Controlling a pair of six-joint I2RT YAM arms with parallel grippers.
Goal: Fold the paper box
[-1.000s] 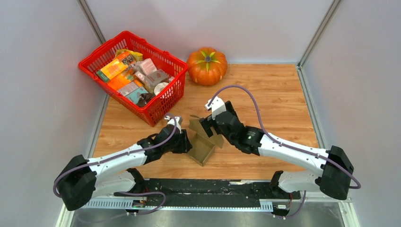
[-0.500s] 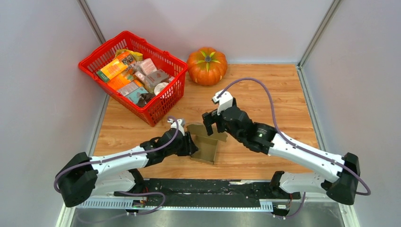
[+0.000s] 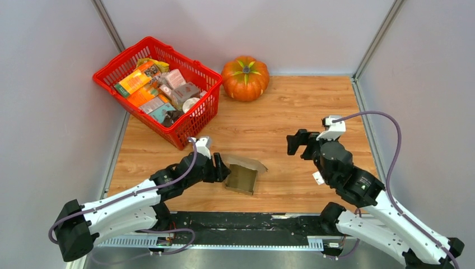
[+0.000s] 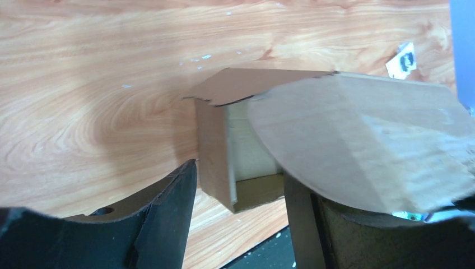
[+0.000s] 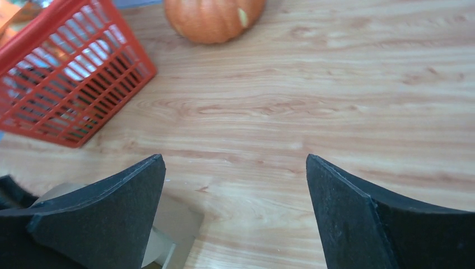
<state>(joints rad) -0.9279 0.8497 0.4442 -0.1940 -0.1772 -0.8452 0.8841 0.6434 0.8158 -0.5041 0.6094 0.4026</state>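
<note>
Wood-grain worktop (image 3: 291, 106) is sitting between plain grey walls. Red basket (image 3: 196, 120) of printed packages is standing far left, with the pumpkin (image 3: 245, 77) at far centre. Paper box (image 3: 242, 178) is lying near centre, partly folded. Left jaws are standing apart, straddling its left end, with a flap (image 4: 358, 140) draping over one finger. Right jaws are gaping wide, hovering well right of the box.

A light wood-grain tabletop (image 3: 313, 101) fills the scene, closed in by plain pale grey walls on the left (image 3: 45, 112), far (image 3: 246, 28) and right (image 3: 431, 84) sides. Slim metal strips (image 3: 109, 25) run up the two far corners where the walls meet. Along the near edge lies a black rail (image 3: 252, 221), then a grey metal ledge (image 3: 252, 259); the lighting is soft and even, with faint shadows.
</note>
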